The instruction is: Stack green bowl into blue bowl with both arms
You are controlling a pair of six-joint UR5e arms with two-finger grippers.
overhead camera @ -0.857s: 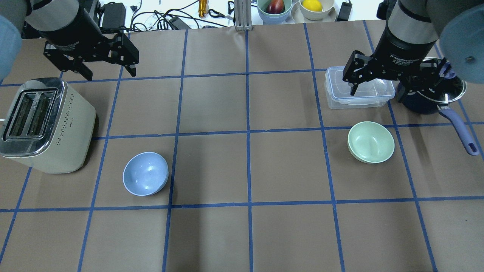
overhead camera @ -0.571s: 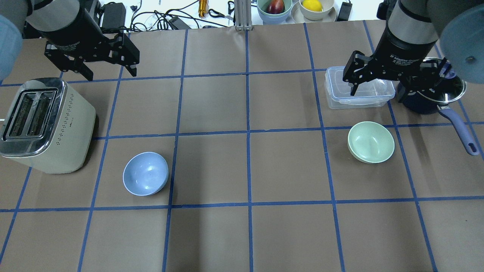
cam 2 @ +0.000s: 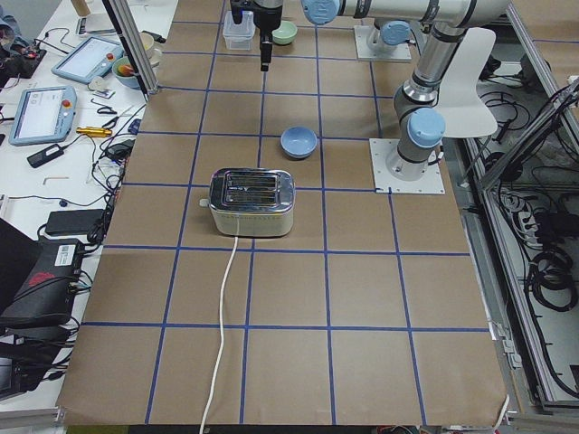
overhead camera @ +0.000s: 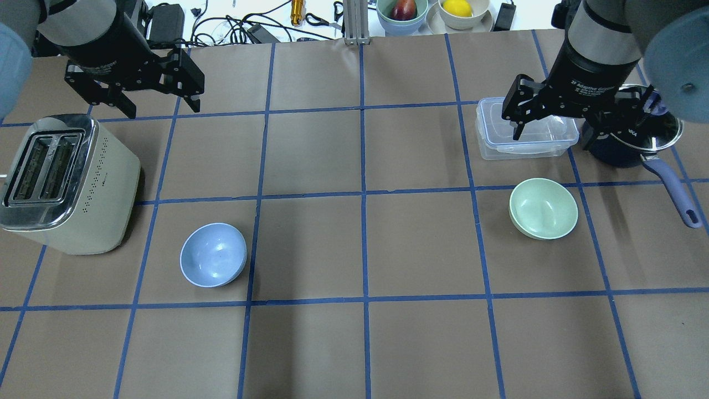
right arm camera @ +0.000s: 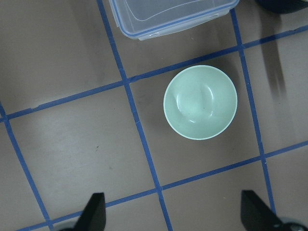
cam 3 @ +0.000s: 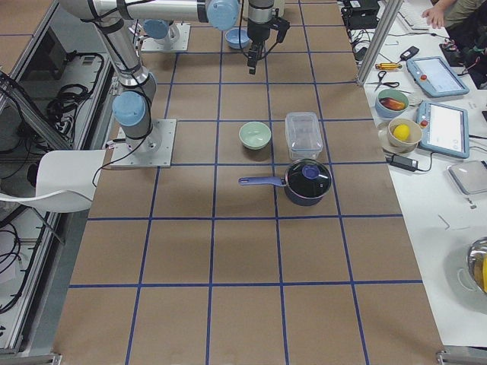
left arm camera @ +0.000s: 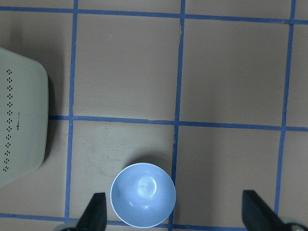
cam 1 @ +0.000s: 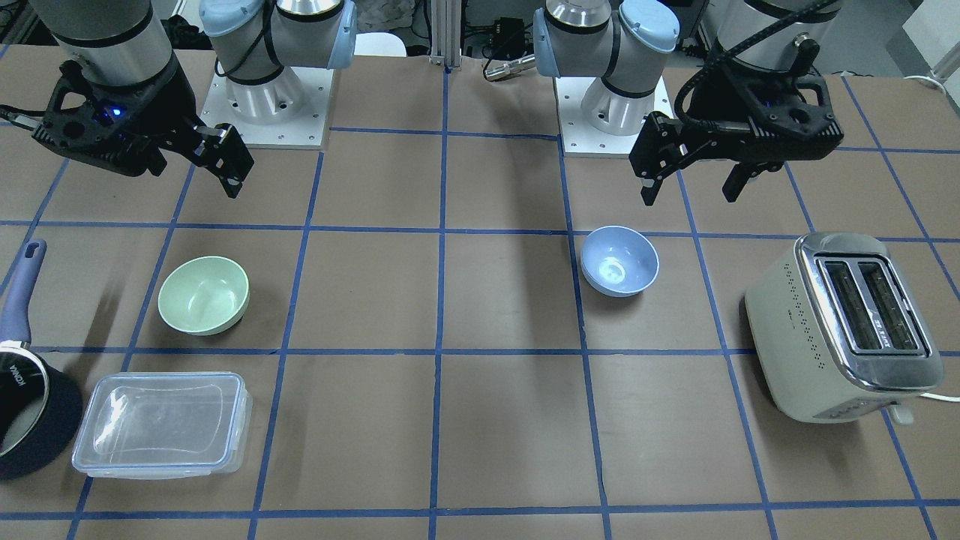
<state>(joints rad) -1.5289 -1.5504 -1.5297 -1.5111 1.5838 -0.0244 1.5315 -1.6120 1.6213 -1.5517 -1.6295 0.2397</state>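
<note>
Green bowl (overhead camera: 543,208) sits rim-up, well apart from the blue bowl (overhead camera: 213,255), ready for nesting. Left gripper (overhead camera: 162,108) and right gripper (overhead camera: 554,133) hang high, fingers spread and empty, apparently poised for rim grasps.

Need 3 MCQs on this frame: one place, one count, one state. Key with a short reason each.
1. The green bowl stands nearest to:
A. the clear container
B. the toaster
C. the blue bowl

2. Slots in the toaster's top:
A. one
B. two
C. four

3. The left claw and right claw are:
A. both open and empty
B. both shut
C. shut on one bowl each

Key:
1 A, the clear container sits just beyond the green bowl in the overhead view.
2 B, two slots show side by side.
3 A, each wrist view shows its claw spread wide, with the blue bowl and green bowl untouched on the table.
</note>
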